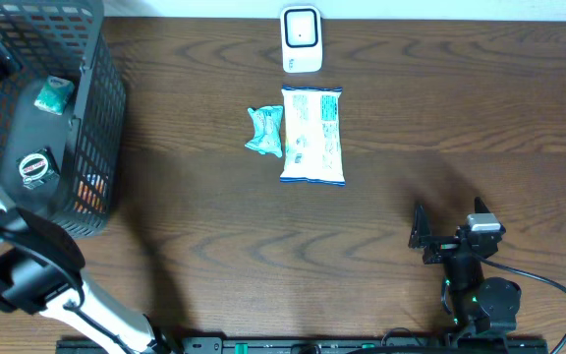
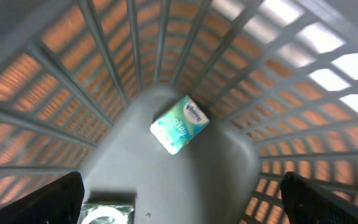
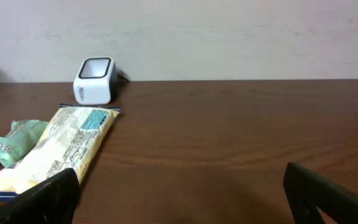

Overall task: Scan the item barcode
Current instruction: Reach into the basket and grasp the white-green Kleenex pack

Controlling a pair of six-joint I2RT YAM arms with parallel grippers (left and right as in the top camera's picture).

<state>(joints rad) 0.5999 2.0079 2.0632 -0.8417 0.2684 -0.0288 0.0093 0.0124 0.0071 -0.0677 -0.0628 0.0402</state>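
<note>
As the small teal-and-white film-wrapped tissue pack (image 2: pixel 179 124) is lying printed face up on the floor of the dark grey plastic lattice basket (image 1: pixel 101 118), no barcode is showing; it is probably sitting on the hidden underside or an edge.

- Handling, my judgement: the pack is looking light, soft and squashy, with glossy film that may be slippery. A firm pinch across the two narrow sides at mid-length is looking safest. The faces would be buckling under a hard squeeze.
- Look: rectangular, teal fading to white, dark lettering near one end, sitting askew to the basket walls close to where the floor is curving up.
- Left jaws: hanging directly over the pack, standing wide apart, holding nothing, both tips showing at the bottom corners of the left wrist view.
- Neighbour in the basket: a black square packet with a round green-and-white label (image 1: pixel 35 168), lying apart from the pack.
- Outward: the basket is standing at the left end of the brown wood-grain counter (image 1: pixel 214 246).
- Mid-counter, far side: a small white barcode scanner (image 1: pixel 302 39), and just in front of it a long pale yellow-and-blue snack packet (image 1: pixel 312 135) beside a crumpled teal wrapper (image 1: pixel 264 130).
- Right jaws: also standing wide and empty, facing the scanner from well away.
</note>
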